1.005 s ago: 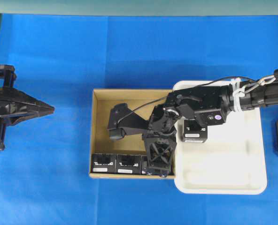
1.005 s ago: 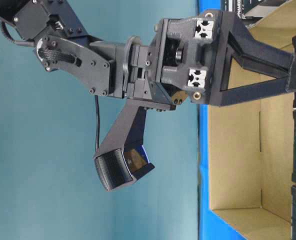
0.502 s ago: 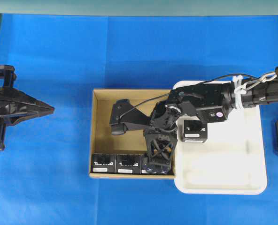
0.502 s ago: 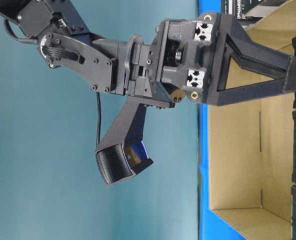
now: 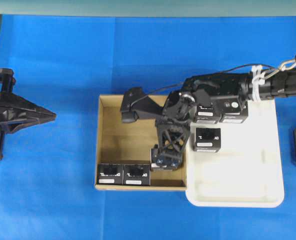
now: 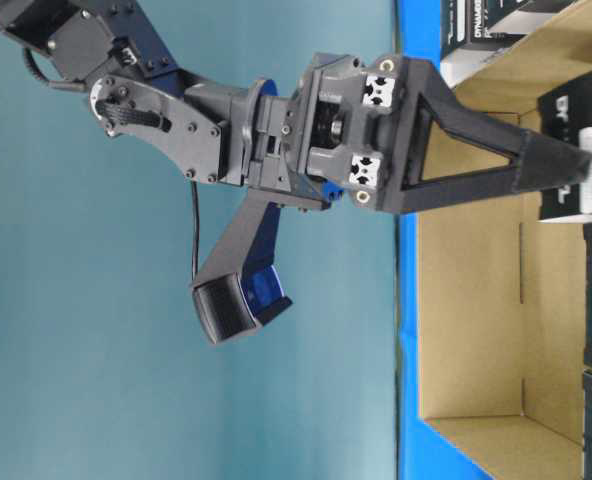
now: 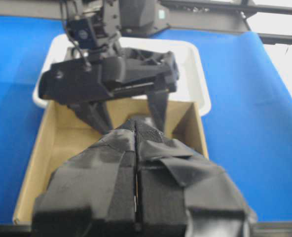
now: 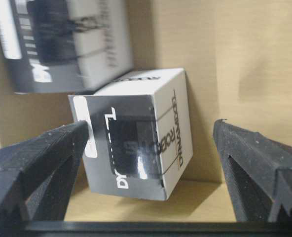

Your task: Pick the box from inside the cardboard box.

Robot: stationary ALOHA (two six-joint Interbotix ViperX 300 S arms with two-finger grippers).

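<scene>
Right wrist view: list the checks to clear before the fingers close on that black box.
1. Right fingers open: ok.
2. Box between them: ok.
3. Box centred in the gap: not ok; it sits close to one finger, with a wide gap to the other.
4. Neighbouring box clear of the fingers: cannot tell, blurred.
5. Left fingers shut and outside the cardboard box: ok.
</scene>
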